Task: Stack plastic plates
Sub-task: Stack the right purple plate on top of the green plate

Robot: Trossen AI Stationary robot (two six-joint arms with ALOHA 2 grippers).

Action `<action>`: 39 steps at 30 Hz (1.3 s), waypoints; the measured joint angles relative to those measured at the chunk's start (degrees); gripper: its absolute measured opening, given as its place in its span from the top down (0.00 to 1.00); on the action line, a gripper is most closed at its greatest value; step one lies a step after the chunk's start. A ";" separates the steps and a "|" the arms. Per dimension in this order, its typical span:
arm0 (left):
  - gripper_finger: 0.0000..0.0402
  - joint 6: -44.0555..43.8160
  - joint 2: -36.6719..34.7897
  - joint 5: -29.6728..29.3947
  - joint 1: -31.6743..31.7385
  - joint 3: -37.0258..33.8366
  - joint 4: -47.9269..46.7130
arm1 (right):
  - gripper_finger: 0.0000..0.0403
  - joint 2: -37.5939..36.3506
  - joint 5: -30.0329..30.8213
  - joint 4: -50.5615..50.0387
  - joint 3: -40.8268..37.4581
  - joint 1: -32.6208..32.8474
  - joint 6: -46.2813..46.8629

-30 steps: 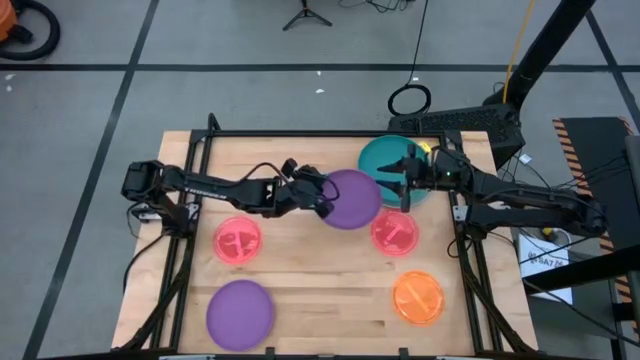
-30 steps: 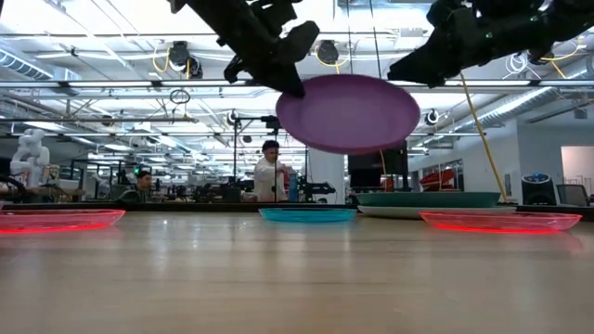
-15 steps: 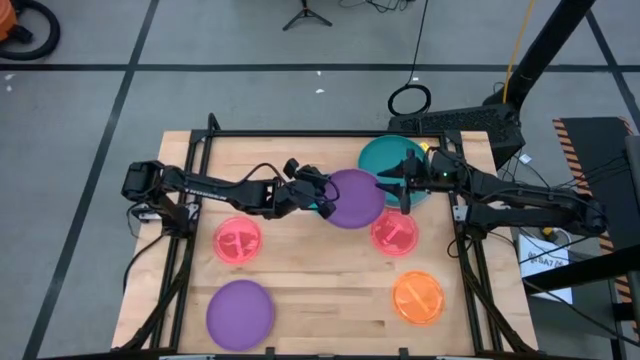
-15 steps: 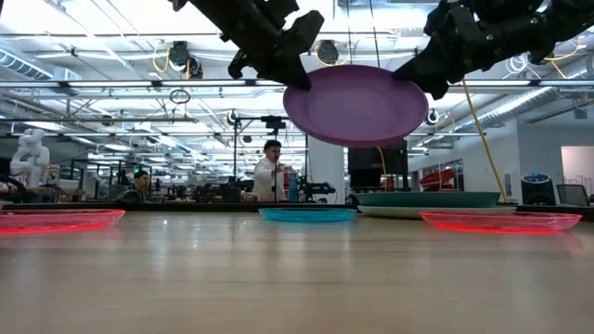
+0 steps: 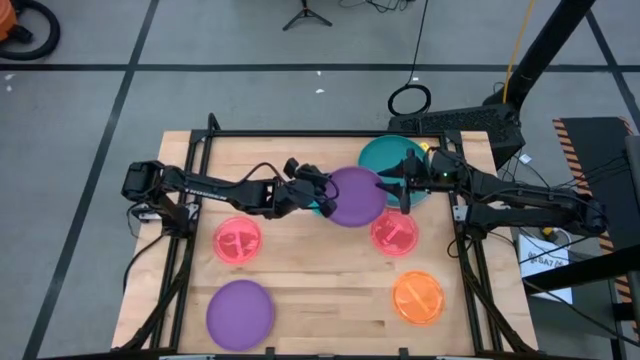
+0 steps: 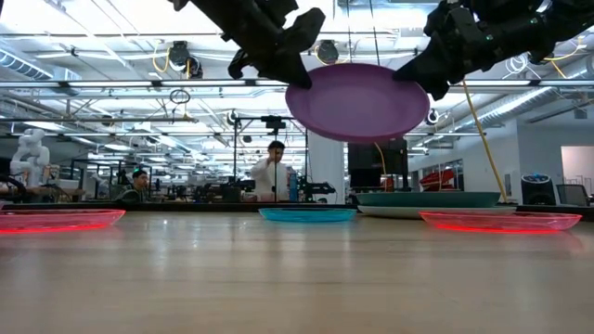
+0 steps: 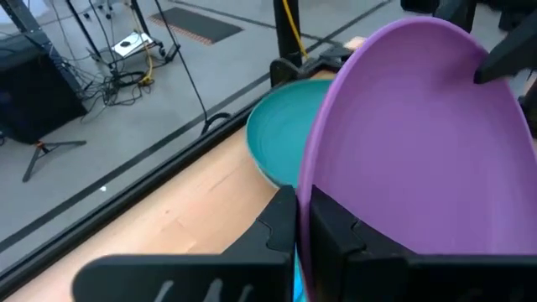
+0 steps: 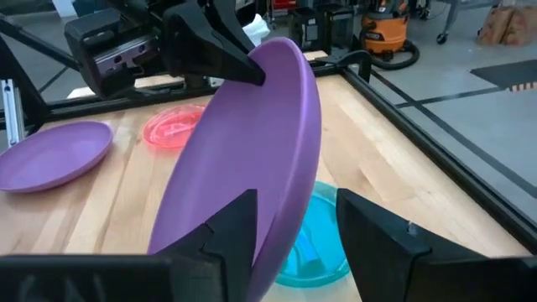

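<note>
My left gripper (image 5: 322, 197) is shut on a large purple plate (image 5: 357, 197) and holds it in the air over the table's middle. Below it a small cyan plate (image 8: 323, 236) rests flat on the wood. My right gripper (image 5: 402, 192) is open, and its fingers stand on either side of the purple plate's right rim (image 8: 289, 220). A dark green plate (image 5: 385, 156) lies at the far right. A second purple plate (image 5: 240, 310), two pink-red plates (image 5: 238, 241) (image 5: 395, 233) and an orange plate (image 5: 418, 297) lie flat on the table. My left gripper pinches the purple plate's left rim (image 7: 304, 201) between its two fingers, one above and one below, coming roughly level from the table's left. The plate is lifted clear (image 6: 357, 102) and nearly level, tilted slightly. Whether my right gripper's open fingers (image 8: 231, 231) touch the rim, I cannot tell.
A black frame rail (image 5: 300, 133) runs along the table's far edge, with more rails down both sides. Bare wood shows between the near purple plate and the orange plate. People stand in the room beyond the table (image 6: 269, 172).
My left gripper has carried the purple plate a little toward the table's right and upward, and the plate has come closer to level. My right gripper has moved down toward the plate, so its fingers now straddle the plate's right rim.
</note>
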 joint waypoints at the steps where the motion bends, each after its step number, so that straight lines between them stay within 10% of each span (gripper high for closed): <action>1: 0.97 0.02 0.00 -0.11 0.00 0.00 0.96 | 0.61 0.05 0.00 0.61 0.00 0.00 0.00; 9: 0.97 -0.01 0.00 -0.61 0.02 0.00 4.50 | 0.65 0.39 -0.08 3.74 0.00 -0.65 -0.90; 18: 0.91 -0.28 -0.05 0.37 0.23 0.17 6.23 | 0.96 1.84 3.89 1.16 2.67 -0.90 2.16; 39: 0.50 12.68 -3.65 0.83 0.96 0.11 4.94 | 0.97 2.89 5.56 -3.64 2.84 -7.06 7.57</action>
